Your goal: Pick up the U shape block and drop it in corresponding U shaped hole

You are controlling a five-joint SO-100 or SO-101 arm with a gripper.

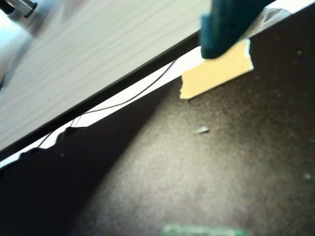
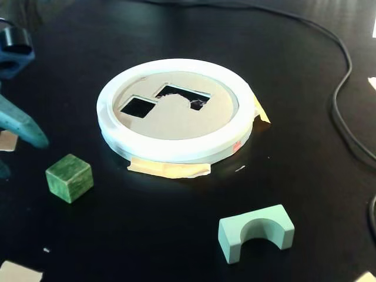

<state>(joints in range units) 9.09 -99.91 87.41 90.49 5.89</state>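
One U shape block (image 2: 257, 231) lies clear of the board; gripper (image 2: 20, 126) at left edge, opening unclear.

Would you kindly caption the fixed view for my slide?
U shape block lies ungrasped before the board with its U shaped hole; gripper waits at left.

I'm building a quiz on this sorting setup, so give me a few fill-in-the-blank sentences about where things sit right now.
1. In the fixed view, the U shape block rests on the black table with its notch facing ____.
2. The white-rimmed round board has ____ cutouts, one of them the U shaped hole.
3. The darker green cube lies to the ____ of the board.
4. The end effector holds ____.

Missing words: down; two; left; nothing
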